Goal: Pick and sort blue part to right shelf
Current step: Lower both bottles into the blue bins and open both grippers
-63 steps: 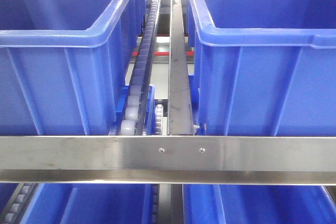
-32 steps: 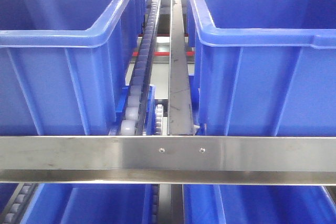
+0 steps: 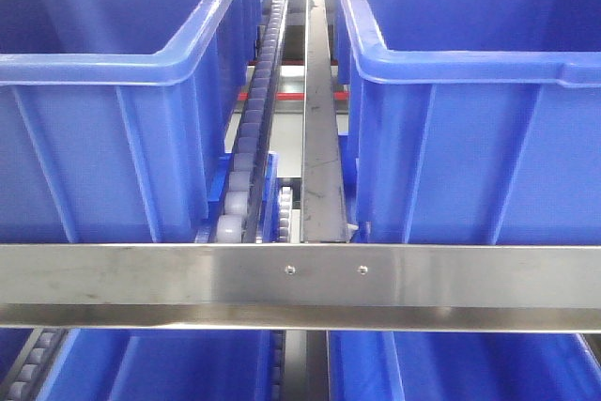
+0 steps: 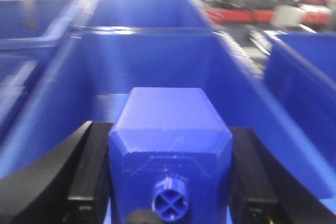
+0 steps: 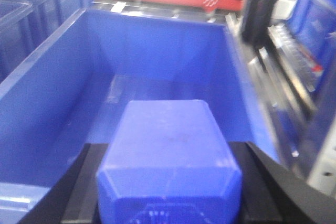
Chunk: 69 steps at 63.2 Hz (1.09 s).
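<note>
My right gripper [image 5: 168, 157] is shut on the blue part [image 5: 169, 140], a deep-blue block with sloped shoulders; its cap end is cut off by the frame's bottom edge. It hangs over an open blue bin [image 5: 157, 51]. My left gripper [image 4: 168, 148] is shut on a squat blue block [image 4: 170, 124] with a small round knob, held over another blue bin [image 4: 152, 61]. The right shelf shows in the front view by its steel front rail [image 3: 300, 284]. Neither gripper nor either block shows in that view.
Two large blue bins [image 3: 94, 138] [image 3: 488, 138] stand on the upper level behind the rail. A white roller track [image 3: 249, 147] and a steel divider [image 3: 317, 138] run between them. More blue bins [image 3: 160, 363] sit on the level below.
</note>
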Available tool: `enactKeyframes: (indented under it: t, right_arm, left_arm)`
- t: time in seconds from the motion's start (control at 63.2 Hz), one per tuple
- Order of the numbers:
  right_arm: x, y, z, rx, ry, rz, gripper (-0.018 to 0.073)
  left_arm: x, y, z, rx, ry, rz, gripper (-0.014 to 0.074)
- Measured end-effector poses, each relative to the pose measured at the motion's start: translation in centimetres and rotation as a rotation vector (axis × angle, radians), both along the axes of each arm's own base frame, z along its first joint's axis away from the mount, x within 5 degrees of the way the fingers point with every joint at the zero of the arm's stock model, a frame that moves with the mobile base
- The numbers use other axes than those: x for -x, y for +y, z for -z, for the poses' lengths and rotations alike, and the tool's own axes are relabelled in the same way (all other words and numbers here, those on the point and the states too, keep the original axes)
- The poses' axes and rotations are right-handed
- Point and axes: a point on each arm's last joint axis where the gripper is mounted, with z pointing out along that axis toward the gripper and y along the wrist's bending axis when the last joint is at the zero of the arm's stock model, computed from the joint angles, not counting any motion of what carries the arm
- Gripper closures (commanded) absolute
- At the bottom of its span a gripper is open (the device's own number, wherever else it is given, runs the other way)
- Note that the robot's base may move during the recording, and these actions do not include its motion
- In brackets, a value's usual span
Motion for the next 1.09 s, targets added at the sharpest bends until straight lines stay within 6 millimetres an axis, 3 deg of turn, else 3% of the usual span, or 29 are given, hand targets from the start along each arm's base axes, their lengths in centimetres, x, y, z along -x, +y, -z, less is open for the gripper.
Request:
enactKeyframes:
  t: [0.222,0.475,0.602,0.712,0.792,0.918,0.997,1.092]
  right_arm:
    - [-4.7,1.0,-0.1,0.005,0.059,-0.048,0.0166]
    - [-10.4,2.0,0.6,0.01,0.113,-0.075,0.0166]
    - [-12.4,2.3,1.3,0.011,0.137,-0.08,0.0163]
    - [-13.4,2.4,1.9,0.009,0.133,-0.084,0.0148]
    - [-13.9,2.5,2.0,0.008,0.114,-0.088,0.0072]
    - [-14.3,2.6,1.9,0.004,0.074,-0.094,-0.0081]
    - [-14.3,2.6,1.8,0.003,0.062,-0.095,-0.0071]
    - [-14.3,2.6,1.8,0.003,0.066,-0.094,-0.0071]
  left_arm:
    - [-4.4,-2.7,0.6,-0.068,0.021,0.107,0.0212]
    - [-9.7,-4.6,1.8,-0.096,0.106,0.117,0.0212]
    - [-11.8,-5.3,1.9,-0.102,0.127,0.118,0.0211]
    - [-13.5,-5.9,2.1,-0.107,0.147,0.119,0.0203]
    - [-14.3,-6.1,2.1,-0.109,0.155,0.119,0.0182]
    - [-15.0,-6.4,2.0,-0.109,0.155,0.119,0.0039]
    - [-15.1,-6.4,1.8,-0.107,0.149,0.119,-0.0027]
    - [-15.4,-6.0,1.5,-0.097,0.15,0.099,-0.0034]
